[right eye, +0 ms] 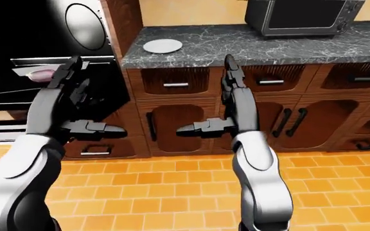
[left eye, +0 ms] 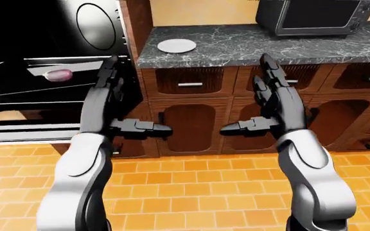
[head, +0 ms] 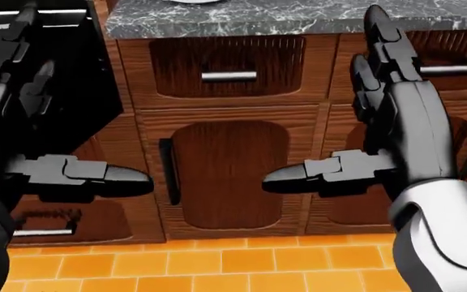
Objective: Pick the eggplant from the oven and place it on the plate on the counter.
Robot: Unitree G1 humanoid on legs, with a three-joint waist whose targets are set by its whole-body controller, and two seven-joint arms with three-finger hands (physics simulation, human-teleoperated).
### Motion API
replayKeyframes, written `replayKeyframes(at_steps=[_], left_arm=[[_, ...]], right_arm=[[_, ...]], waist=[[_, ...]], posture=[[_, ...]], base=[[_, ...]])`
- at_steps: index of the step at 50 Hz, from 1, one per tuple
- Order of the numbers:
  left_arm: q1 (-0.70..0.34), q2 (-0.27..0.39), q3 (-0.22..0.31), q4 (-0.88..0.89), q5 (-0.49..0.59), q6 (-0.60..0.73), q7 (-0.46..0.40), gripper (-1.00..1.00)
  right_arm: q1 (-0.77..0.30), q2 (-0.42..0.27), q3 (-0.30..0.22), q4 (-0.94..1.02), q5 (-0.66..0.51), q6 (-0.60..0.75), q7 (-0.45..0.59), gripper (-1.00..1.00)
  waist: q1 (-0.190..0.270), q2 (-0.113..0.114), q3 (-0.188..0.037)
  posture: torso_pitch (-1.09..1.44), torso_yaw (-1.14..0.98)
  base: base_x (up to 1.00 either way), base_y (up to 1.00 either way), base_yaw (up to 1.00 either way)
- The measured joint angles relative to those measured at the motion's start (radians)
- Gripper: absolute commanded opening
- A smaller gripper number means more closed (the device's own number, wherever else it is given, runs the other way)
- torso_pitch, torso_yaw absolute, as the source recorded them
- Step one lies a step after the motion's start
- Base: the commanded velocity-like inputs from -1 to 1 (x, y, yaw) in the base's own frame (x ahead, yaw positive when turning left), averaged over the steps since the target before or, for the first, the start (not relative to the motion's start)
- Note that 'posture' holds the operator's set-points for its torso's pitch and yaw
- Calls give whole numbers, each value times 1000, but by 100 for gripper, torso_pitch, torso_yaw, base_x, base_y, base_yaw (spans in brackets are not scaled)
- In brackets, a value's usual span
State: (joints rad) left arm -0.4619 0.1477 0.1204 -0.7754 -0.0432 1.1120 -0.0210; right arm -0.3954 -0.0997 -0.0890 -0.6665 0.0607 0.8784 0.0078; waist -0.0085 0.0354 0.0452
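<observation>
1. Purple and small, the eggplant [left eye: 59, 75] lies on a rack inside the open black oven [left eye: 18, 53], at the left of the left-eye view. Nothing touches it.
2. The white plate [left eye: 176, 45] sits bare on the grey marble tabletop [left eye: 249, 48], just to the right of the oven's wooden side panel, well apart from the eggplant. A dark microwave [left eye: 317, 17] stands further right on the same tabletop.
3. The left hand [left eye: 111, 91] is raised with fingers straight up and thumb pointing inward, fully open and holding nothing. It hangs in front of the oven's right edge, near the eggplant but not touching it.
4. The right hand [left eye: 272, 96] mirrors it, fully open and empty, in front of the wooden cabinets [left eye: 191, 122] below the tabletop.
5. Risk: the eggplant is rounded and lies loose on the rack, so a push from open fingers could roll it deeper into the oven, out of reach.
6. Risk: the left hand could knock the wooden panel or the rack's edge as it goes in.
7. Risk: three fingers give a thin grip, and a slip on the way to the plate would likely drop the eggplant onto the orange tiled floor [left eye: 191, 192].
</observation>
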Motion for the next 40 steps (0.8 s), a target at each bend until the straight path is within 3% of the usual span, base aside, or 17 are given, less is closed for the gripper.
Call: replayKeyframes(at_steps=[1,2,4,8,9,10,12,14,15,19,23,25,29,32,34,38,40], left_arm=[[6,0,4,8,1,14,2,100],[13,5,6,9,5,29,4,100],[3,12,7,12,11,48,5,100],[-20,18,14,-32,12,34,-1,100],[-30,21,16,-42,12,33,-3,100],[-41,26,21,-52,12,38,-3,100],[-66,22,12,-58,9,59,-4,100],[-54,10,-20,-47,-5,81,-13,100],[-46,11,-25,-39,-10,95,-16,100],[-58,18,-8,-44,1,137,-10,100],[-94,28,8,-93,17,128,-1,100],[-80,30,18,-87,22,135,-1,100],[-83,30,4,-79,23,161,-5,100],[-99,35,7,-102,16,171,-16,100],[-118,39,12,-103,16,178,-18,100],[-115,27,-5,-93,6,202,-23,100],[-113,26,5,-101,2,206,-23,100]], right_arm=[[0,-2,2,-1,7,21,3,100],[-3,-4,5,0,15,41,6,100],[-16,-12,-4,-3,24,70,6,100],[-54,-21,-13,-47,24,96,-10,100],[-65,-26,-11,-60,23,92,-12,100],[-74,-28,-7,-69,22,87,-12,100],[-68,-35,-14,-82,23,88,-8,100],[-47,-41,-46,-67,20,109,-8,100],[-45,-40,-51,-54,18,124,-10,100],[-66,-49,-46,-60,37,154,-2,100],[-93,-49,-35,-93,56,128,3,100],[-87,-42,-15,-92,69,138,9,100],[-95,-46,-11,-81,74,158,9,100],[-109,-44,-9,-108,67,163,4,100],[-120,-49,-9,-124,69,166,9,100],[-126,-58,-29,-119,64,196,11,100],[-147,-64,-36,-124,65,214,10,100]], waist=[[5,4,25],[12,14,29],[18,24,9],[31,6,-14],[29,-3,-27],[30,-28,-31],[21,-101,2],[3,-86,37],[1,-77,40],[14,-35,8],[51,27,2],[71,25,-4],[70,-17,-26],[51,-67,-7],[34,-115,-3],[21,-120,-8],[27,-106,-16]], posture=[[0,0],[0,0],[0,0],[0,0],[0,0],[0,0],[0,0],[0,0],[0,0],[0,0],[0,0],[0,0],[0,0],[0,0],[0,0],[0,0],[0,0]], base=[[78,0,0],[78,0,0],[78,0,0],[55,5,0],[0,42,0],[0,59,0],[0,0,96],[0,0,100],[0,0,100],[0,0,100],[0,0,100],[0,0,100],[0,0,100],[0,0,100],[0,0,100],[0,0,100],[0,0,100]])
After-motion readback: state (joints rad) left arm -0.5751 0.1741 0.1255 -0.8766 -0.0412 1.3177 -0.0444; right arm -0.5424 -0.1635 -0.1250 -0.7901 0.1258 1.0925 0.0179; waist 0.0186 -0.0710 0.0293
